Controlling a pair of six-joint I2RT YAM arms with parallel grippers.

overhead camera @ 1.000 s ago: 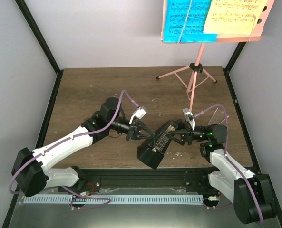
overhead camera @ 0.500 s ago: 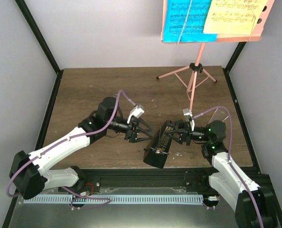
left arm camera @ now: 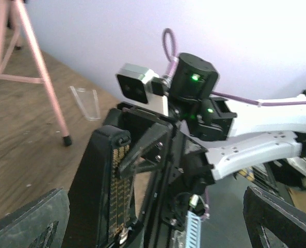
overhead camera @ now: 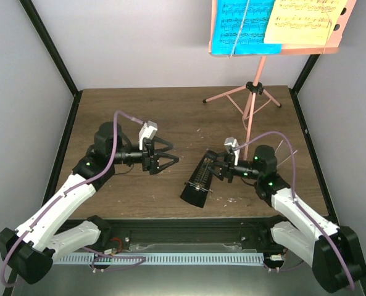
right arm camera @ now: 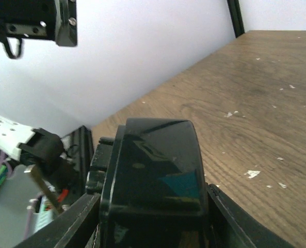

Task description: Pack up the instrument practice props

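Note:
The black metronome (overhead camera: pixel 197 184) hangs tilted over the table's front middle, its wide base toward the near edge. My right gripper (overhead camera: pixel 215 170) is shut on its narrow top, and its fingers (right arm camera: pixel 73 222) press both sides of the glossy metronome (right arm camera: pixel 153 175). My left gripper (overhead camera: pixel 172 154) stands open to the left, apart from it, with nothing between the fingers. From the left wrist the metronome (left arm camera: pixel 103 186) shows its gold scale. The pink music stand (overhead camera: pixel 250 102) stands at the back right, holding a cyan page (overhead camera: pixel 241 24) and a pale-yellow page (overhead camera: pixel 303 21).
A small clear plastic cup (left arm camera: pixel 88 102) stands near the stand's foot (left arm camera: pixel 65 138), beside my right arm (overhead camera: pixel 294 203). A black rail (overhead camera: pixel 189 231) runs along the table's near edge. Black frame posts (overhead camera: pixel 50 52) rise at the back corners.
My left gripper has opened, let go of the metronome and drawn back to the left. The right gripper has kept the metronome and shifted it slightly left and back.

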